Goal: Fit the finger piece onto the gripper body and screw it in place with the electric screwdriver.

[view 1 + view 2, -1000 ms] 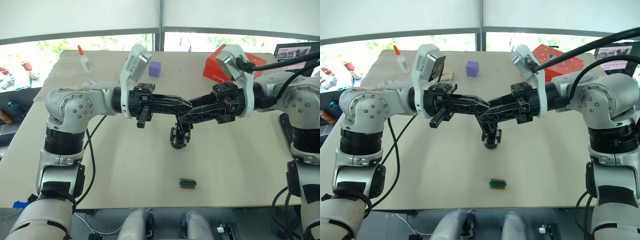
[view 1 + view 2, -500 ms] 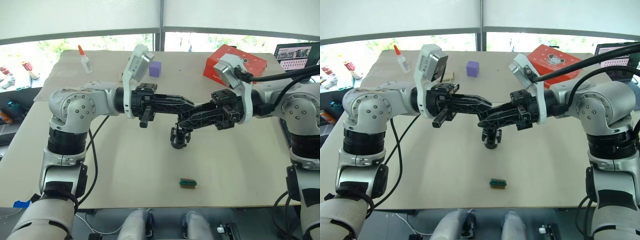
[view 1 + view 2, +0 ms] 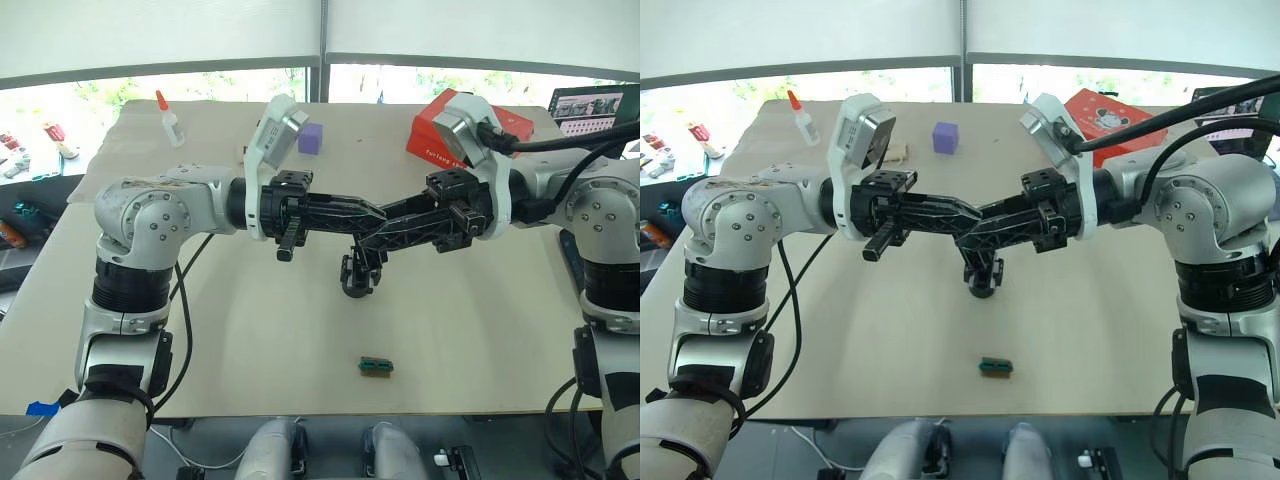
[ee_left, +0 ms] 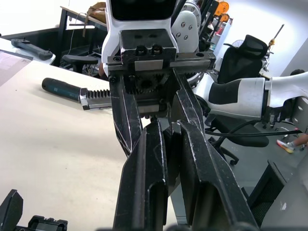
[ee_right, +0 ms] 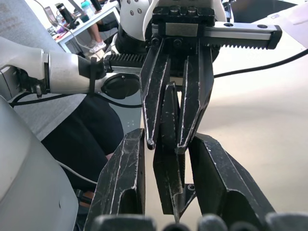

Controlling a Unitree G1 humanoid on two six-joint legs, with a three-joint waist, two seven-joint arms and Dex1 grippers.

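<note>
Beige table [image 3: 250, 340]: left gripper [image 3: 372, 211] shut on finger piece [image 5: 168, 120], right gripper [image 3: 368, 240] spread around it; keep tips aligned above gripper body [image 3: 357, 275].

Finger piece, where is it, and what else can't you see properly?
- Finger piece: in the eye views, hidden between the left gripper and right gripper.
- Gripper body: in the eye views, its top is covered by both grippers.
- Green block: too small to identify.

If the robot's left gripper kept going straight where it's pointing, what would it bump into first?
Most likely the right gripper. The left gripper points straight at it, tips meeting above the gripper body, with a small black piece between them.
</note>
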